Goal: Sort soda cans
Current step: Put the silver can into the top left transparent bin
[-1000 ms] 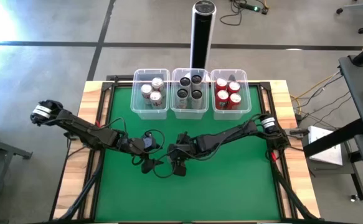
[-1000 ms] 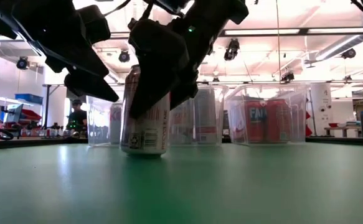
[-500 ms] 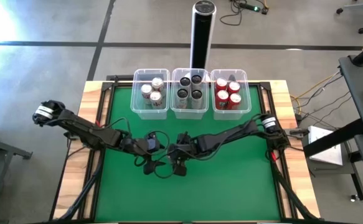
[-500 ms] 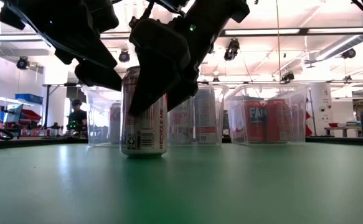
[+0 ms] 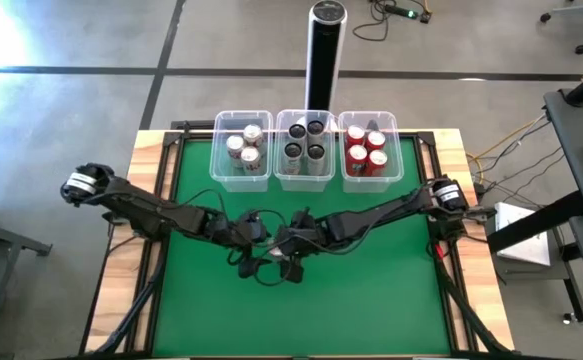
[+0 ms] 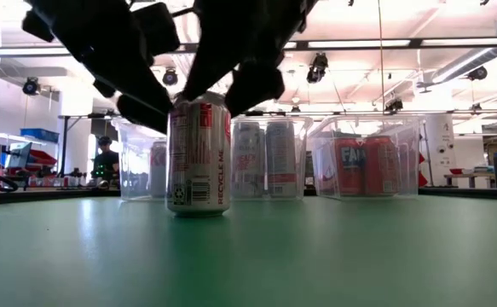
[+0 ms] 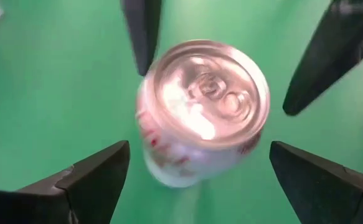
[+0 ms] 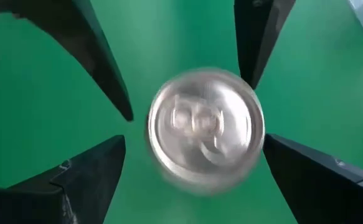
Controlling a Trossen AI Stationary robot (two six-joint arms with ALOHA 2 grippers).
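hovering over one silver-white can (image 6: 199, 155), upright on the green mat (image 5: 371, 300) at centre frame in the high view, long axis vertical, silver top up. both grippers hang directly above it: left gripper (image 7: 200, 180) and right gripper (image 8: 193, 177), each with fingers spread wide and the can's top centred between them, not touching. neither arm clearly nearer. three clear bins (image 5: 308, 150) of sorted cans sit near the upper middle of the high view.
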